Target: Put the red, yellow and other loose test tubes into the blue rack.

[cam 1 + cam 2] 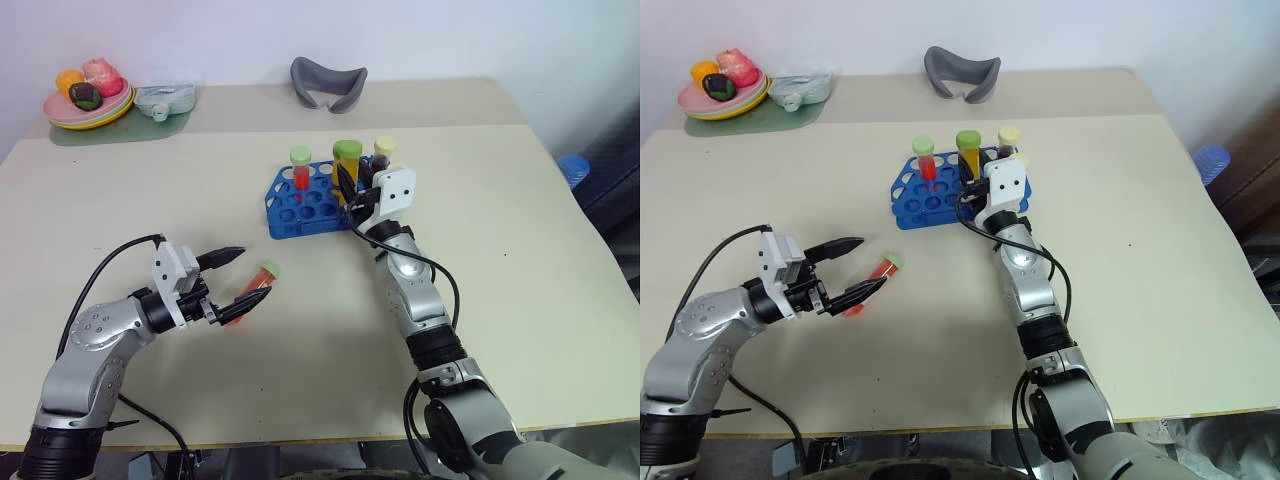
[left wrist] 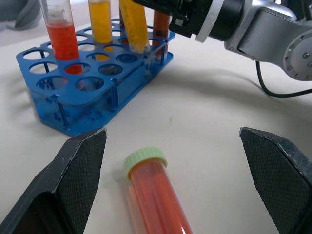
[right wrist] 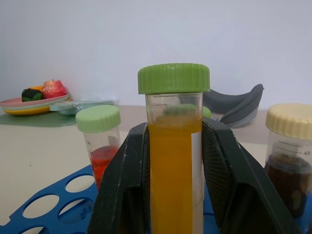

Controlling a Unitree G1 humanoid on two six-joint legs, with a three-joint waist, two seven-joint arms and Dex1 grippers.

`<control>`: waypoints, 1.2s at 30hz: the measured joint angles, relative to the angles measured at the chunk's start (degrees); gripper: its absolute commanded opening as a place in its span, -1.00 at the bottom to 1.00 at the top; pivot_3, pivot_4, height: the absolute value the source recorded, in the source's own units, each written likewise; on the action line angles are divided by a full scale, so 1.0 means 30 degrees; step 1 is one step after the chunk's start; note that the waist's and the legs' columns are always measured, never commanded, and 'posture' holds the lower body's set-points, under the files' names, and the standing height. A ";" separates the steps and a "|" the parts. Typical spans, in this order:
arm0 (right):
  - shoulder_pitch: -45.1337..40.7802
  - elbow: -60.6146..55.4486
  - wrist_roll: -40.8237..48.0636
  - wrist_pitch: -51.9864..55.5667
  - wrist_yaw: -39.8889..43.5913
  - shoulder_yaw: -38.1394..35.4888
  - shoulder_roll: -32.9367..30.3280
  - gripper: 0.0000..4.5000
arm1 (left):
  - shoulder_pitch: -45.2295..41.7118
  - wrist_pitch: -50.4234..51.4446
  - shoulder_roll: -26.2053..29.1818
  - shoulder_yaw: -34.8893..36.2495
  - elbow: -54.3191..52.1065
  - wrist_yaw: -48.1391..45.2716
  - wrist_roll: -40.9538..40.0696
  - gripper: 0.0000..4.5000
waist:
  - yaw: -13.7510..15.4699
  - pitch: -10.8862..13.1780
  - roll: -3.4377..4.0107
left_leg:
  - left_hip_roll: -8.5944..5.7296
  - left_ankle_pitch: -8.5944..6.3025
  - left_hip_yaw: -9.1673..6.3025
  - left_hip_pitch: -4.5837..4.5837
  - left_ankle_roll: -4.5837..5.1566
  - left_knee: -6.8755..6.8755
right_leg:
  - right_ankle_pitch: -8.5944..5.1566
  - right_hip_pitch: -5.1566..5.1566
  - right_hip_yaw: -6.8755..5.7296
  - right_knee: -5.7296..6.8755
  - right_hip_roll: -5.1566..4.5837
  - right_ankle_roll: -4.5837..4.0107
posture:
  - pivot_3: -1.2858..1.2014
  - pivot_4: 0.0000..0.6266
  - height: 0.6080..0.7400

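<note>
Yellow-orange tube clamped inside right tool

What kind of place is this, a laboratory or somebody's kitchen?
Probably a robot test room staged as a lab bench, not a real lab: a plain beige table holds a blue rack of coloured tubes, beside a plate of toy-like food.

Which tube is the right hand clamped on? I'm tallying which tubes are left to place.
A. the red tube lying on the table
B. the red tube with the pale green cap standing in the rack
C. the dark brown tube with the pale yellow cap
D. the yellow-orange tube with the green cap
D: the right hand has its two black fingers pressed against the sides of the yellow-orange tube, held upright over the blue rack.
</note>
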 measured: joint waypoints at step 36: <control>0.3283 -1.4949 0.4231 0.9669 1.1447 0.1596 -1.0871 0.97 | -0.6865 1.4216 0.4788 0.0499 -0.3487 0.6614 -0.2531 1.00 | 0.0169 0.0006 -0.0020 | -0.0019 0.0001 -0.0066 0.0007 -0.0002 0.0025 | -0.0002 0.0089 -0.0039 -0.0042 -0.0010 0.0004 | 0.03 -0.52 1.00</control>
